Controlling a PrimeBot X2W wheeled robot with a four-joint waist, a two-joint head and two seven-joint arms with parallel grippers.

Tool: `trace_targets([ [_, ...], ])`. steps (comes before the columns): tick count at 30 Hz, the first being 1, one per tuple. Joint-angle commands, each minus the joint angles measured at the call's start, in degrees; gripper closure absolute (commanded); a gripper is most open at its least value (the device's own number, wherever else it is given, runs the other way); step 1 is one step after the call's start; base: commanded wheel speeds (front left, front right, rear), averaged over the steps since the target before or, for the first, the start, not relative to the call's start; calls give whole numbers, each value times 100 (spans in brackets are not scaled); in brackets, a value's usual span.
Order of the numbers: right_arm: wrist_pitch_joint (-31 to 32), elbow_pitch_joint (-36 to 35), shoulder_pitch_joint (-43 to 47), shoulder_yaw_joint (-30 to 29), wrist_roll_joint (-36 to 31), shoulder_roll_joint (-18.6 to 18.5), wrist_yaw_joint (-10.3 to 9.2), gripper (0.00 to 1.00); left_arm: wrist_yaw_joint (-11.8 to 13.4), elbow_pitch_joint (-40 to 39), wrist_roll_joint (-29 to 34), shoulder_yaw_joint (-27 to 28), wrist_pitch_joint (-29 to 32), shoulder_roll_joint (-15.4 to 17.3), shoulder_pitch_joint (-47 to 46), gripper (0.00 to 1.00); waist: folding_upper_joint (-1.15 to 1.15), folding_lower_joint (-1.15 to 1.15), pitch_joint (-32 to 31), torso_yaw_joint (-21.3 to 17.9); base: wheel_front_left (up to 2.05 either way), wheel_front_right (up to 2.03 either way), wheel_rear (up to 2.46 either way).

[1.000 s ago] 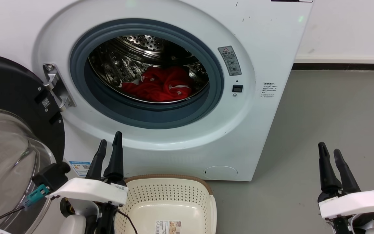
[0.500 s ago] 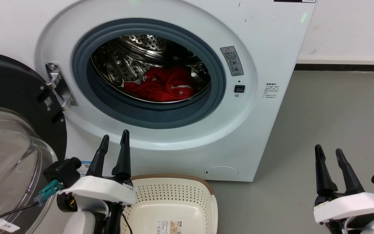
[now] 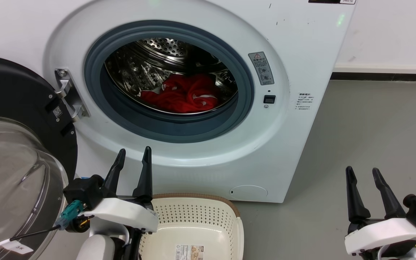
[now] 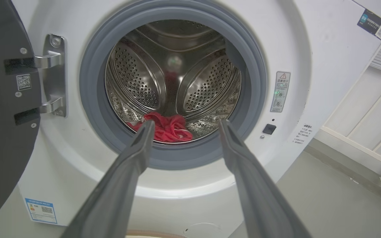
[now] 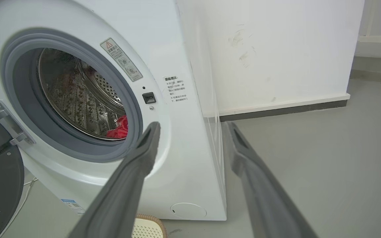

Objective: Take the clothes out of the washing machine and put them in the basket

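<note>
- head view: a white front-loading washing machine (image 3: pixel 302 54) stands with its round opening uncovered. its black-framed glass door (image 3: pixel 13 108) hangs swung out to the left.
- the red clothes (image 3: pixel 184 95), with small white patches, lie in a heap at the bottom of the steel drum (image 3: pixel 139 68), behind the grey rim.
- a cream basket (image 3: pixel 193 197) with a brown rim sits on the grey floor (image 3: pixel 374 137) just in front of the machine, below the opening. no clothes can be seen in the part of it that shows.
- the left gripper (image 3: pixel 134 150) is at the lower left, just beside the basket, with its two dark fingers parted and nothing between them, pointing up at the machine's front.
- the right gripper (image 3: pixel 361 169) is at the lower right over bare floor, well apart from the machine. its fingers are also spread and hold nothing.
- left wrist view: the two spread fingers frame the lower part of the opening, and the red clothes show between them, deep in the drum. a metal hinge (image 4: pixel 53 76) is on the left.
- right wrist view: the spread fingers straddle the machine's right front corner. a sliver of red shows in the drum, a white wall (image 5: pixel 276 49) stands behind, and the basket's rim peeks in at the bottom.
</note>
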Motion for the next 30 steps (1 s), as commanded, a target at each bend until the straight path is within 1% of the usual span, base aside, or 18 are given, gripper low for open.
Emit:
trace_targets([
  [1,-36,-39,25,7,-167,1,0,0,24,-40,177,-33,-52,38,-87,0,0,0,-1,6,0,0,0],
  [18,-71,-42,76,-8,-1057,3,0,0,140,14,1055,-188,-274,83,-56,0,0,0,23,55,0,0,0],
  [30,-161,-32,107,9,-1458,4,-1,0,171,76,1506,-221,-391,91,-110,0,0,0,45,76,0,0,0],
])
